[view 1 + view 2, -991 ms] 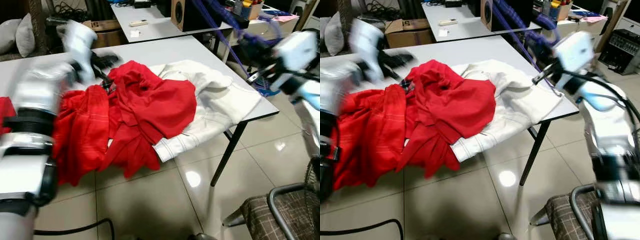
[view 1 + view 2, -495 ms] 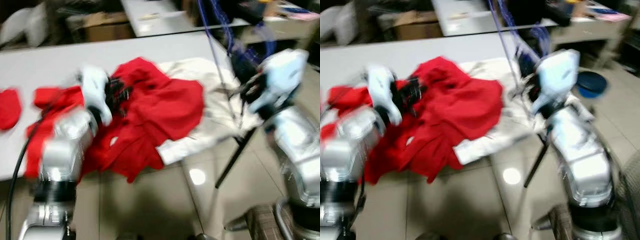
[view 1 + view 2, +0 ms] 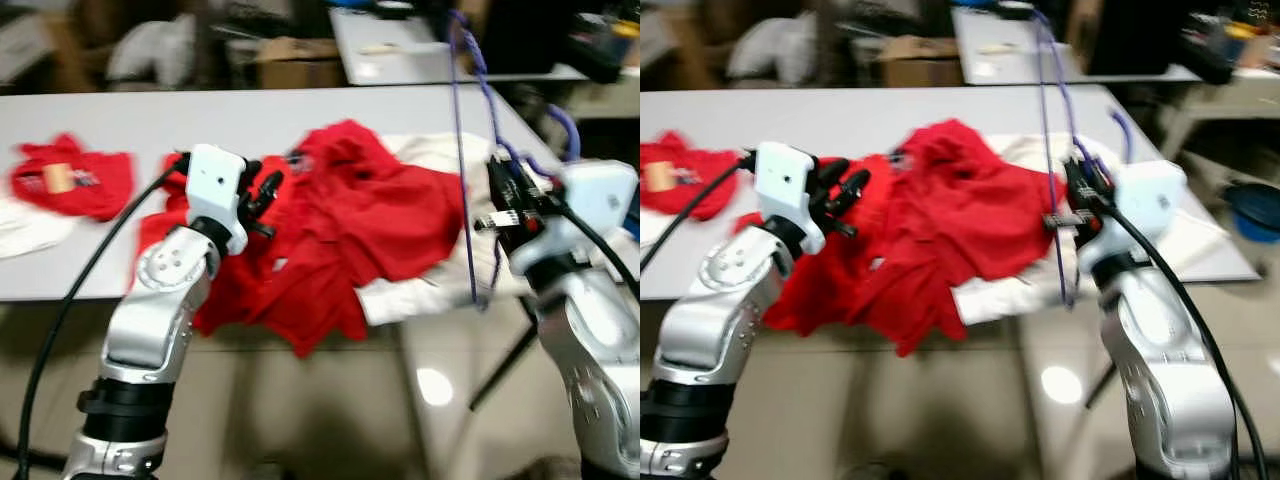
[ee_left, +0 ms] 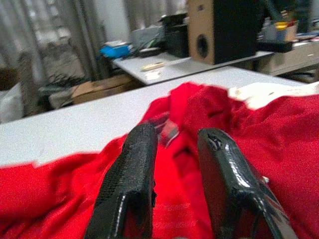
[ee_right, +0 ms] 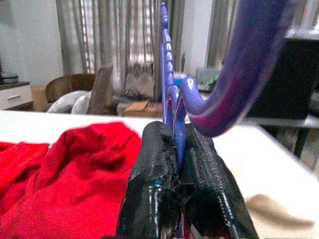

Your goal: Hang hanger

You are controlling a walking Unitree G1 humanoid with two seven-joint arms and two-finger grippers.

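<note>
Right gripper: the right gripper [image 5: 177, 164] is pinched tight on a purple hanger [image 3: 463, 150], held up at the near right edge of the counter [image 3: 120, 110]; the wrist view shows the plastic squeezed between both black fingers, with the hook curving away above them.

Hanger: it stands roughly upright in the grip, its long thin bar rising in front of the clothes and its lower end dipping below the counter edge. It is carried clear of any rail.

Left gripper: the left gripper [image 4: 172, 169] hovers over the red garment [image 3: 370, 215], fingers spread with nothing between them, the cloth lying just beneath.

Clothes: the red garment is heaped across the middle of the counter and spills over its near edge; a white garment [image 3: 420, 290] lies partly under it toward the right. A smaller red piece [image 3: 70, 180] sits well apart at the far left.

Background: a second table [image 3: 440, 55] and a cardboard box [image 3: 295, 60] stand behind, blurred.

Step in hand: judging by the firm hold and raised arm, the hanger is picked up and in transit; hanging has not been done.

Next move: no rail or hook to hang it on can be made out here, so the robot likely needs to turn or walk to find one, then lift the hook end over it while keeping the grip steady.
</note>
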